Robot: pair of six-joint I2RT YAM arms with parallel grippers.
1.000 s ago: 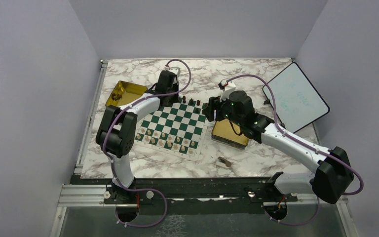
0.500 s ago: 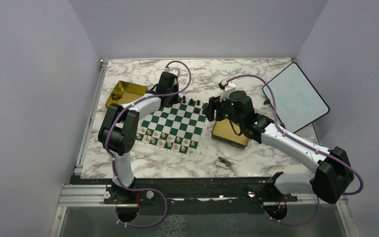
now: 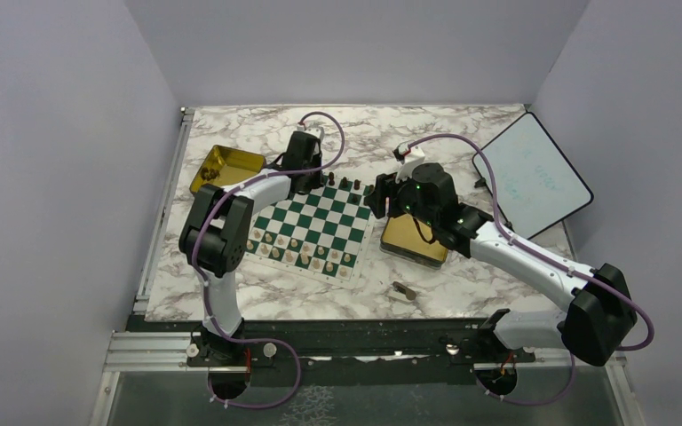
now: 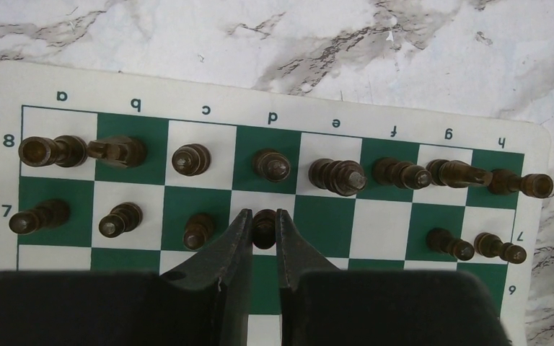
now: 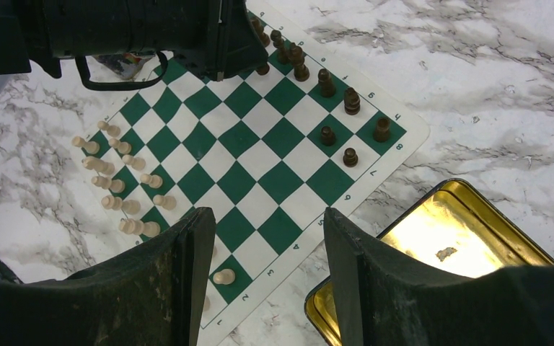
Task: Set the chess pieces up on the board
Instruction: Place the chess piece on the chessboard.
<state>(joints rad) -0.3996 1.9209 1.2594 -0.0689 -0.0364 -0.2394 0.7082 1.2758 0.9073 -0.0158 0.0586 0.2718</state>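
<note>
Currently the left tool (image 4: 263, 232) is clamped on a dark pawn (image 4: 264, 218); the pawn stands on a white square in row 7, file d, at the far side of the board (image 4: 395, 229), with the fingers (image 4: 236, 241) pressing it from both sides. Other dark pieces (image 4: 337, 175) line row 8 just behind it; more dark pawns stand in row 7 on either side. Pale pieces (image 3: 306, 255) sit in two rows along the board's near edge.

The right tool (image 5: 267, 274) hangs by the board's right edge, jaws apart with nothing between them; a gold tin (image 5: 440, 245) lies just beside that edge, under the right arm. A second tin (image 3: 225, 166) lies off the board's far left corner, with a few small dark bits in it, too small to tell what they are; a dark object, too big for a chess piece (image 3: 402, 289), lies on the counter (image 3: 462, 133), nearer the arm bases and apart from the board.
</note>
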